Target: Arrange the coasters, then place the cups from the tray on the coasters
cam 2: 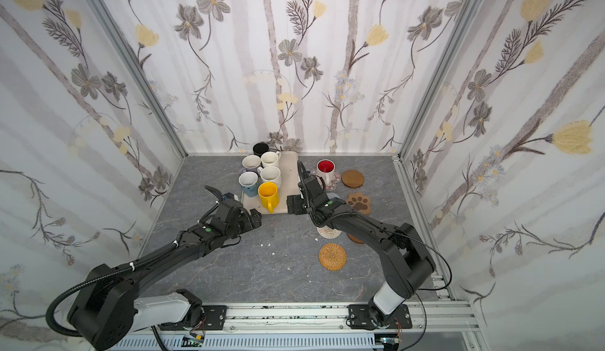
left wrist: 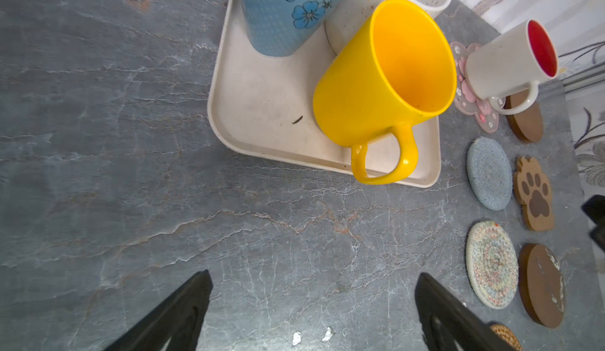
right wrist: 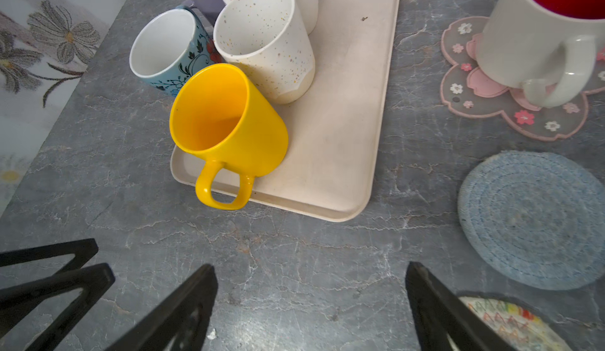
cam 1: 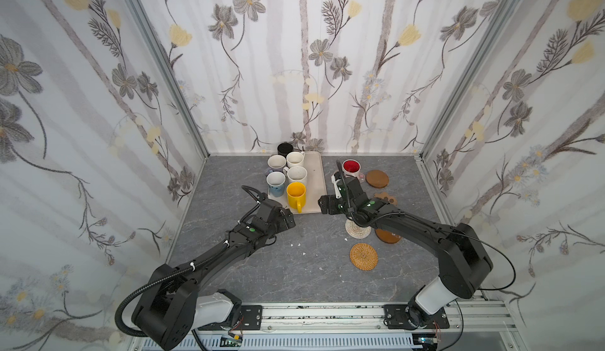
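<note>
The beige tray [cam 1: 315, 182] holds several cups: yellow [cam 1: 296, 195] at its near corner with the handle over the rim, pale blue [cam 1: 276, 182], speckled [cam 1: 297, 174], cream [cam 1: 295, 159], lavender [cam 1: 276, 162] and black [cam 1: 285, 149]. The white cup with red inside [cam 1: 351, 168] stands on the pink-flower coaster [right wrist: 484, 103]. My left gripper [left wrist: 314, 279] and right gripper [right wrist: 311, 269] hover over bare table just before the tray's near edge, both open and empty, on either side of the yellow cup [right wrist: 248, 129].
Right of the tray lie the other coasters: a brown disc [cam 1: 377, 179], the paw [cam 2: 359, 202], the grey-blue mat [right wrist: 530, 218], the beige woven mat [cam 1: 357, 229], a second brown disc [cam 1: 388, 236] and the rattan round [cam 1: 363, 256]. White crumbs dot the table.
</note>
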You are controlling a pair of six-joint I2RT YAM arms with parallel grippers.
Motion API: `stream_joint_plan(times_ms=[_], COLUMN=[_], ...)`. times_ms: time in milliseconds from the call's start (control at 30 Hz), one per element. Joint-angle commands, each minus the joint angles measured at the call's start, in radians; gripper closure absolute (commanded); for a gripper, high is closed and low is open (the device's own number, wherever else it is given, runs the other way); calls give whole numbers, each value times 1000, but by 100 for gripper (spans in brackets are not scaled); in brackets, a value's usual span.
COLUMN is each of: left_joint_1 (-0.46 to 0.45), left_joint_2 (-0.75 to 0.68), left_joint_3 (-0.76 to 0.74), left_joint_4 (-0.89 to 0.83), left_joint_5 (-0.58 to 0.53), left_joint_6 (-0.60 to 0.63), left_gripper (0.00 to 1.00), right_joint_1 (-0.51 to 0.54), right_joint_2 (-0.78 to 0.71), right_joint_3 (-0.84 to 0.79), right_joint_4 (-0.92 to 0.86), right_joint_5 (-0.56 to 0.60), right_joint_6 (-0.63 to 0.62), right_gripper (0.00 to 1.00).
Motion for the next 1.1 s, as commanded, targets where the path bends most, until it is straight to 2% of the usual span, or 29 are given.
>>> stream_joint_plan(times_ms=[0, 167, 333, 667, 1067], left_joint_1=[20, 40, 43, 45, 50], left_joint_2=[-63, -143, -215, -254, -238], left_joint_3=[-27, -48, -77, -82, -76], left_joint_4=[4, -23, -24, -23, -18], left_joint_5=[36, 55, 30, 19, 33], left_joint_6=[14, 24, 12, 8, 9], left_gripper=[0, 0, 0, 0, 0], right_joint_1=[28, 68, 95, 106, 106], right_joint_2=[54, 142, 210, 329, 456], right_joint_3=[55, 145, 212, 318, 454], right_joint_4=[13, -12, -34, -73, -136], right_joint_5=[29, 30, 25, 18, 22], right_joint_6=[39, 59, 68, 80, 80], right_gripper=[14, 21, 26, 43, 51])
